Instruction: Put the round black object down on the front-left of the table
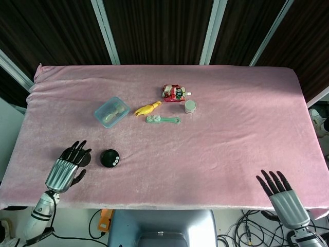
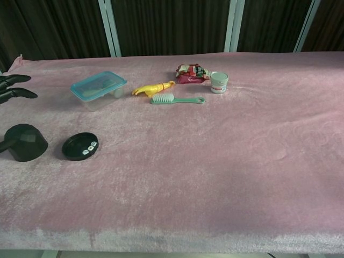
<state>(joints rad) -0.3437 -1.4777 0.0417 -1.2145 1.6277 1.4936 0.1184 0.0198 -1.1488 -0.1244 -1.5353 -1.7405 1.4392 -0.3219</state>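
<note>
On the pink-clothed bench, toward seven o'clock in the head view, the round black object lies flat on the cloth with small white marks on its top face; the chest view shows it near the left edge, resting free with nothing touching it. Just beside it, at its nine o'clock, the left hand hovers over the front-left corner with its fingers spread apart and holding nothing; in the chest view only a few dark fingertips and a black cup standing on the cloth show at the left edge. At five o'clock, over the front-right corner of the bench, the right hand has its fingers extended and apart, also holding nothing.

Well apart from the black object, toward the middle of the bench at about twelve o'clock from it, sits a cluster: a clear food box with a blue lid, a yellow toy just to its three o'clock, a green brush lying below the toy, a red snack pouch, and a small pale round tub beside the pouch.
</note>
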